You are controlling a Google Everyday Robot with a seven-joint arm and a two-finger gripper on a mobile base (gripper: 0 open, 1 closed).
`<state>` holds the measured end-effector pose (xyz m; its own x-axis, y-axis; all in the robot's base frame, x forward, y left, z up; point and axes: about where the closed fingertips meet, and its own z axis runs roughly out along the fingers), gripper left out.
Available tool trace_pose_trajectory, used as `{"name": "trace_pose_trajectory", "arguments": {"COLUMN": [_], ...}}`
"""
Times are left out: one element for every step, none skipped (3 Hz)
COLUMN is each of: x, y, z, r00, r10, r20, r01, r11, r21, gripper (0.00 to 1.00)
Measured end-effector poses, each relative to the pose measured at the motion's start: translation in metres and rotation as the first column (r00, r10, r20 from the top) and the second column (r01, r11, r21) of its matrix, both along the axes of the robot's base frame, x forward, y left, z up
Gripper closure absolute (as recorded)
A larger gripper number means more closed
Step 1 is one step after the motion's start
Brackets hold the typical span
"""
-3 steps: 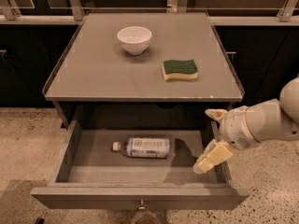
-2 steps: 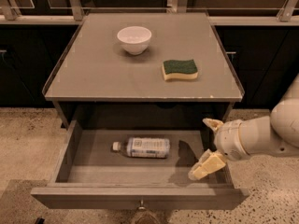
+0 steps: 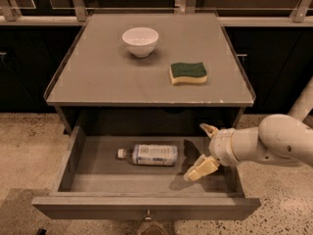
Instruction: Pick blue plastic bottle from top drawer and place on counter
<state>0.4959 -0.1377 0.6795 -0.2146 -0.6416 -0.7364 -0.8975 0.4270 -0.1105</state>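
Where top drawer (image 3: 146, 205) gapes, gripper (image 3: 203, 148) (jaws spread) right of blue plastic bottle (image 3: 152, 154).

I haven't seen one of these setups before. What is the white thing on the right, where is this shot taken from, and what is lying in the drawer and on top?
The white shape is a robot's arm, ending in a two-finger gripper. It reaches from the right into the open top drawer, fingers spread, holding nothing. A single camera looks down from the front; where it is mounted is not known. In the drawer the blue plastic bottle lies on its side, cap to the left, just left of the gripper and not touching it. On the counter above sit a white bowl and a green-and-yellow sponge.
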Motion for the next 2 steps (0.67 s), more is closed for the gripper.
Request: {"name": "trace_pose_trajectory", "arguments": {"x": [0.0316, 0.0326], "y": [0.0361, 0.0364], "z": [-0.0182, -0.0180], "r00": [0.9984, 0.9982], "r10": [0.009, 0.007], "r20": [0.056, 0.059], "r01": [-0.012, -0.010], "r11": [0.999, 0.999], "r21": [0.052, 0.052], "gripper": [0.00, 0.00]}}
